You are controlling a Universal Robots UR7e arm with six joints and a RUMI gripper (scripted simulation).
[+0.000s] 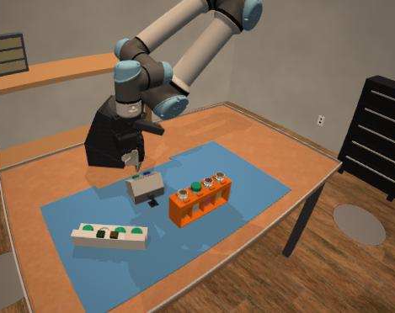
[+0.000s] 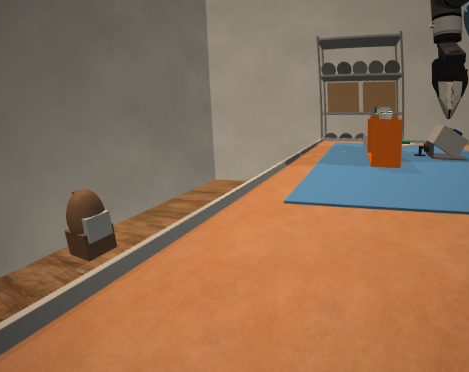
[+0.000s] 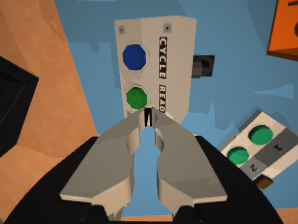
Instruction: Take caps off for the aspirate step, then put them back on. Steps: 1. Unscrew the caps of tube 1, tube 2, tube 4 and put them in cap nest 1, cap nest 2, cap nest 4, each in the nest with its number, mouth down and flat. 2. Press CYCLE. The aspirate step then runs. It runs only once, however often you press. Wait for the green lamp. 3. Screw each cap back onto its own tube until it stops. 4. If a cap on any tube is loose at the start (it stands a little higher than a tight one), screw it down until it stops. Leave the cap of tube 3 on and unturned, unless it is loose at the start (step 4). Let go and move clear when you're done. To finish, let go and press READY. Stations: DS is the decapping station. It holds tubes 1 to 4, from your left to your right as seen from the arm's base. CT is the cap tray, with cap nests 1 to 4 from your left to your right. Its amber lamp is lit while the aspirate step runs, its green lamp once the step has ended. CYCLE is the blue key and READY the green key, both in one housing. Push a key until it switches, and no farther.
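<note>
From where I stand, the gripper [image 1: 137,169] [image 2: 449,117] [image 3: 149,109] is closed on itself, tips together and nothing pinched between them, pointing down above the keyed housing [image 1: 145,190] [image 2: 447,142] [image 3: 172,65]. In the wrist view its tips appear just beside the green READY key [image 3: 137,98] [image 1: 136,177], with the blue CYCLE key [image 3: 134,57] [image 1: 146,173] a bit beyond; the exterior view shows a gap between tips and housing. The orange decapping station [image 1: 178,212] [image 2: 385,142] stands upright on the blue mat [image 1: 258,189] [image 2: 336,190] [image 3: 225,25], near the housing. Tube 1 [image 1: 220,176], tube 2 [image 1: 208,182] and tube 4 [image 1: 183,193] have their mouths uncovered, while tube 3 wears its green cap [image 1: 196,187]. The other caps lie in the pale cap tray [image 1: 110,242]: cap 1 [image 1: 136,231] [image 3: 260,135] in nest 1, cap 2 [image 1: 120,230] [image 3: 238,155] in nest 2, cap 4 [image 1: 88,227] in nest 4, with nest 3 [image 1: 104,230] vacant. On the tray's front, the green lamp [image 1: 100,234] and amber lamp [image 1: 114,235] [image 3: 264,181] both look dark.
</note>
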